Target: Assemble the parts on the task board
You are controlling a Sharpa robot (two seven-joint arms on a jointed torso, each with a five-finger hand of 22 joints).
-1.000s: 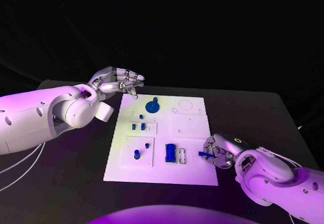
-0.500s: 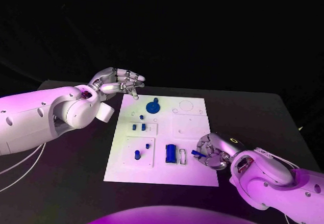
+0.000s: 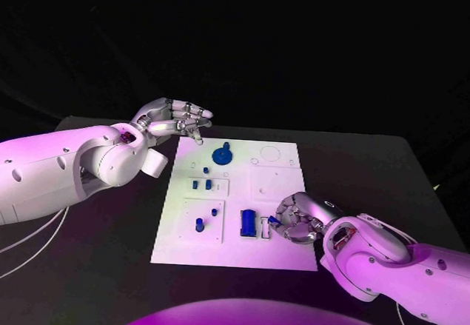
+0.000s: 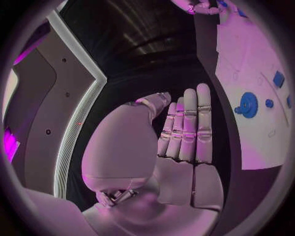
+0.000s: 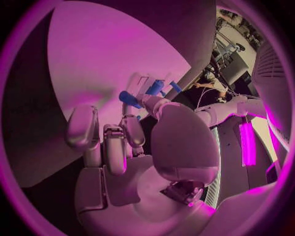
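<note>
One small blue part [image 3: 273, 222] stayed pinched in the right hand [image 3: 299, 219], which had moved left toward the task board's [image 3: 277, 183] slot. Left hand [image 3: 174, 119] hovered, apparently empty, fingers apart.

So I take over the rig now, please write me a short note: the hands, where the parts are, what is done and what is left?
Right hand: pinches a small blue peg over the task board's near right area, beside the white slot frame.
Left hand: empty, fingers apart, raised off the board's far left corner.
On the board: blue gear at the far end, blue block next to the frame, small blue pieces on the left.
Done: peg picked up.
Left: seat the peg; I cannot tell which other parts remain loose.
</note>
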